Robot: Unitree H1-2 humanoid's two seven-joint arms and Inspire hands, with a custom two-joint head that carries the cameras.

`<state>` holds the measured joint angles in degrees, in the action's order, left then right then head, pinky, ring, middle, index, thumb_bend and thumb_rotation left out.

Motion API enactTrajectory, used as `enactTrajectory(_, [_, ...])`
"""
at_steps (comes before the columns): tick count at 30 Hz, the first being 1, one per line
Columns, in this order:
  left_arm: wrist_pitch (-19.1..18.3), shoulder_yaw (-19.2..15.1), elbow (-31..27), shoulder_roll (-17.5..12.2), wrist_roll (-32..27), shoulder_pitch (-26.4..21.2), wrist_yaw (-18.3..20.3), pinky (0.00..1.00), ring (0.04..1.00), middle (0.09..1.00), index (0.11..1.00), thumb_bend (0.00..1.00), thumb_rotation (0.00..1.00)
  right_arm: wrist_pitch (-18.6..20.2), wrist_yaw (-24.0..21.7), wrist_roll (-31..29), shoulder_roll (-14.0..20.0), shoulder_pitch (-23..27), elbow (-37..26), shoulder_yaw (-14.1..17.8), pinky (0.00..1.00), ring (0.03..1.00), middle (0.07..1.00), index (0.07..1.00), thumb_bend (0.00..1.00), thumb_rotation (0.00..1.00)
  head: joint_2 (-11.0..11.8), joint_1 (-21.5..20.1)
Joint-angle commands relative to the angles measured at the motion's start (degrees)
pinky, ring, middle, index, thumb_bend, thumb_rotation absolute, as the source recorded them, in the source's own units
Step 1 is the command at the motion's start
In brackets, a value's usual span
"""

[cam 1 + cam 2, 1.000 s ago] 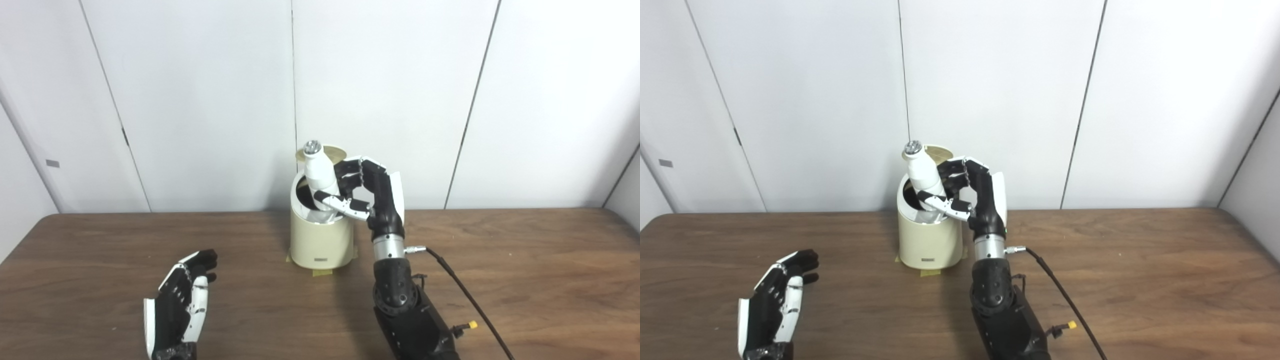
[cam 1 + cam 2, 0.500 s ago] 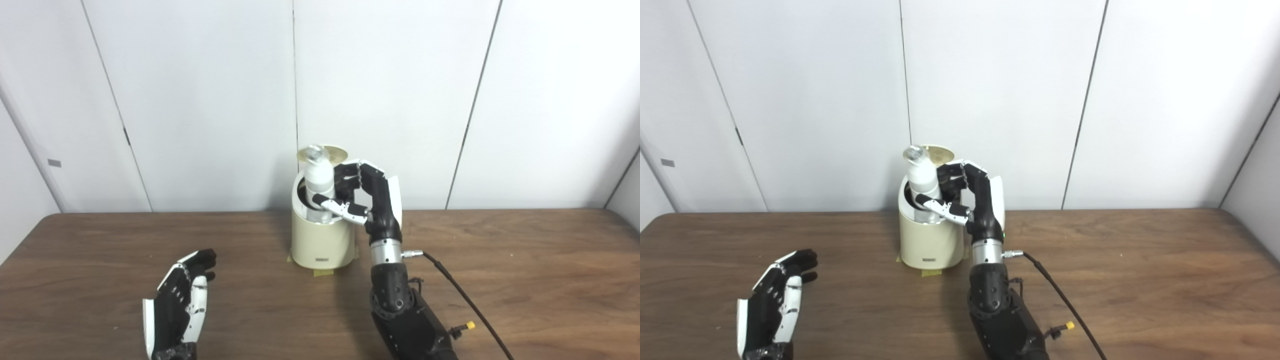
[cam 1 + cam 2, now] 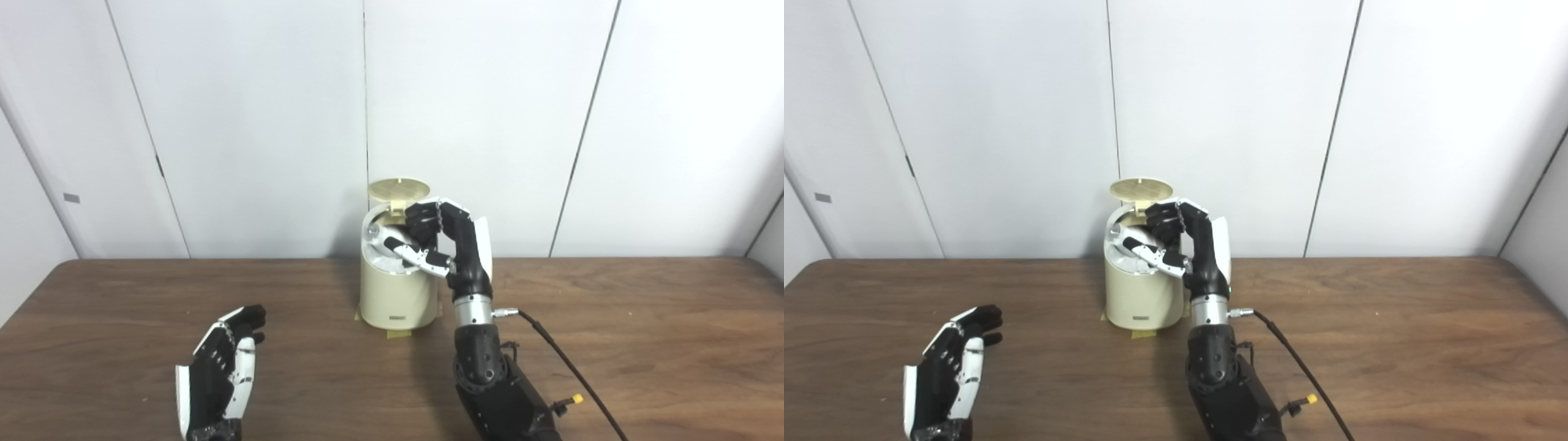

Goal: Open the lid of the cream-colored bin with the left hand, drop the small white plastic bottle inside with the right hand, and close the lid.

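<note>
Bright, even overhead light; soft shadows pool on the table [image 3: 643,343] around the bin [image 3: 395,294] (slight haze overall, edges mildly softened).

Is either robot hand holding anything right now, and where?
It cannot be told: right hand is curled at small white plastic bottle lying in cream-colored bin. Left hand is open.

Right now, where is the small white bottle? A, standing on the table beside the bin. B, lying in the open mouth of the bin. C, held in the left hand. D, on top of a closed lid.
B: the bottle lies tilted inside the bin mouth, under the raised lid.
</note>
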<state>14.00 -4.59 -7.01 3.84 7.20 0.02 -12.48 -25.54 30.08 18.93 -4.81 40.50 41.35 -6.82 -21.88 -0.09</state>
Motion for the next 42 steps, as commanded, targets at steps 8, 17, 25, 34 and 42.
enactTrajectory(8, [2.11, 0.27, -1.12, -0.43, 0.08, -1.61, 0.45, 0.67, 0.718, 0.709, 0.679, 0.23, 0.57, 0.27, 1.57, 1.79, 0.18, 0.15, -3.65, 1.33, 0.37, 0.449, 0.491, 0.48, 0.52, 0.0, -0.04, -0.48])
enactTrajectory(17, [1.52, 0.34, -1.19, -0.47, 0.21, -1.71, 0.36, 0.67, 0.719, 0.706, 0.675, 0.23, 0.57, -1.22, -0.61, -1.49, 0.01, -0.95, -5.37, 2.22, 0.33, 0.439, 0.489, 0.487, 0.52, 0.0, 0.16, -0.76])
enactTrajectory(25, [1.87, 0.37, -0.85, -0.58, -0.16, -2.0, 0.54, 0.67, 0.72, 0.709, 0.68, 0.22, 0.57, -1.34, 0.81, -2.62, 0.31, -3.59, -12.23, 1.64, 0.26, 0.426, 0.493, 0.493, 0.52, 0.0, 0.25, -1.07])
enactTrajectory(34, [2.4, 0.21, 0.28, -0.8, -0.54, -2.72, 0.55, 0.67, 0.72, 0.707, 0.677, 0.22, 0.56, -1.07, -1.09, -4.46, 1.77, -10.52, -24.62, 4.05, 0.28, 0.436, 0.472, 0.495, 0.52, 0.0, 0.53, -1.93])
enactTrajectory(42, [3.17, 0.23, 1.21, -1.33, -1.08, -3.04, 1.01, 0.67, 0.72, 0.707, 0.678, 0.22, 0.58, 2.53, -5.67, -8.55, 3.02, -16.94, -31.44, 8.61, 0.4, 0.469, 0.477, 0.503, 0.52, 0.01, 0.48, -2.09])
